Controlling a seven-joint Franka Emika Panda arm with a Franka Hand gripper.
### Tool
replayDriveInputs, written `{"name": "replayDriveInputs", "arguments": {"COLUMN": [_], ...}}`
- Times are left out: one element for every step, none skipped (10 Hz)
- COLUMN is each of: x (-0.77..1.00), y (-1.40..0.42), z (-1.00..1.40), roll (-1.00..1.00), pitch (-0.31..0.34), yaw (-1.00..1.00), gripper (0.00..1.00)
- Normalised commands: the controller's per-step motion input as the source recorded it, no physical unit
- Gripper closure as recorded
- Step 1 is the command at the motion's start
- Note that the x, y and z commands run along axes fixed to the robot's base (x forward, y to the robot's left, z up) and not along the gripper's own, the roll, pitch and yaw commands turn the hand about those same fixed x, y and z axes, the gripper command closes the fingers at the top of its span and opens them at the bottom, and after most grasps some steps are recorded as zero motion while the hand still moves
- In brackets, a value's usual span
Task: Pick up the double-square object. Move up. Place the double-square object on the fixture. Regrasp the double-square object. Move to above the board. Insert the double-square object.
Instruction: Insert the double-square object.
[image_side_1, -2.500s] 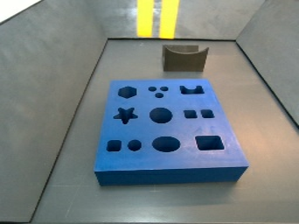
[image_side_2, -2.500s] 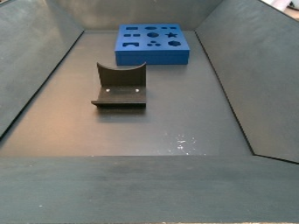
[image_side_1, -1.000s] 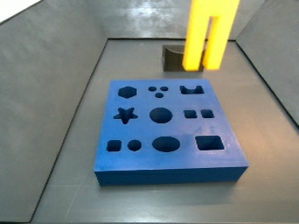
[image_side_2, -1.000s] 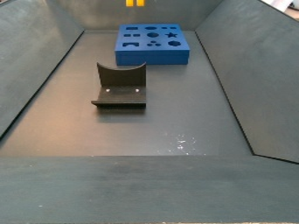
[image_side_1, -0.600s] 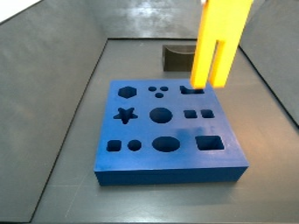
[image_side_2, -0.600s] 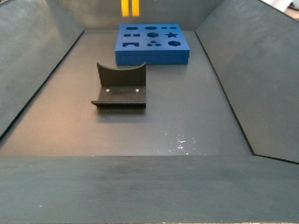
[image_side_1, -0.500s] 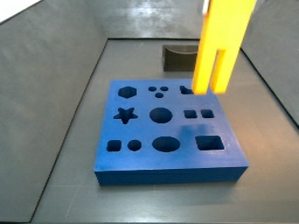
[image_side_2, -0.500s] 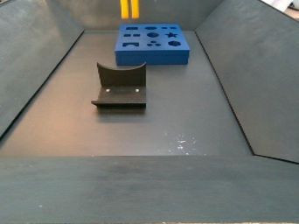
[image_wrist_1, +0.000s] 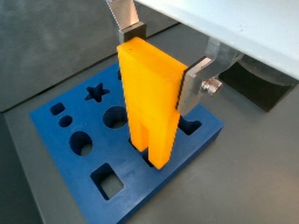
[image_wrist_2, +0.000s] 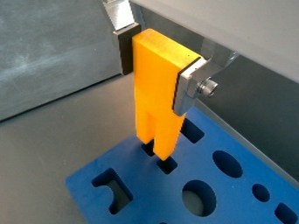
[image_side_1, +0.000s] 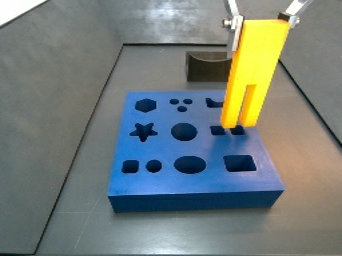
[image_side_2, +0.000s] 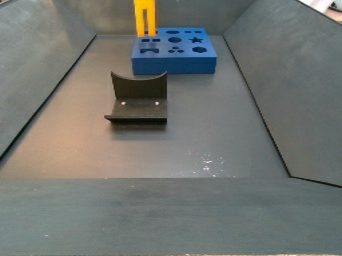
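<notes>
Lowered, claw (image_wrist_1: 159, 59) grips smooth yellow double-square object (image_side_1: 250, 75), prongs just above blue board (image_side_1: 154, 180)

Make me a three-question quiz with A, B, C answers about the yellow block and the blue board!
1. Where is the double-square object?
A. In the fixture
B. Upright over the board, prongs at the double-square holes
C. Flat on the floor

2. What colour is the board?
A. Blue
B. Red
C. Green

3. What is the end effector doing?
A. Open, holding nothing
B. Shut on the block
C. Touching the fixture

Answers: 1 B, a side view shows it standing at those holes; 2 A, blue in every view; 3 B, its fingers clamp the block's sides, while the fixture sits empty.
</notes>
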Motion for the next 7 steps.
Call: {"name": "replayDriveInputs", "arguments": {"x": [-0.35, -0.03, 0.0, 0.0, 0.0, 0.0, 0.0], "y": [0.0, 0.0, 0.0, 0.0, 0.0, 0.0, 0.0], "z": [-0.09, 0.0, -0.02, -0.12, -0.25, -0.34, -0.36], "roll": [0.0, 0.0, 0.0, 0.0, 0.0, 0.0, 0.0], "pitch": [0.0, 0.0, 0.0, 0.0, -0.014, -0.019, -0.011], "yaw": [0.0, 0.0, 0.0, 0.0, 0.0, 0.0, 0.0], "gripper": [1.0, 1.0, 1.0, 1.0, 1.0, 1.0, 1.0]}}
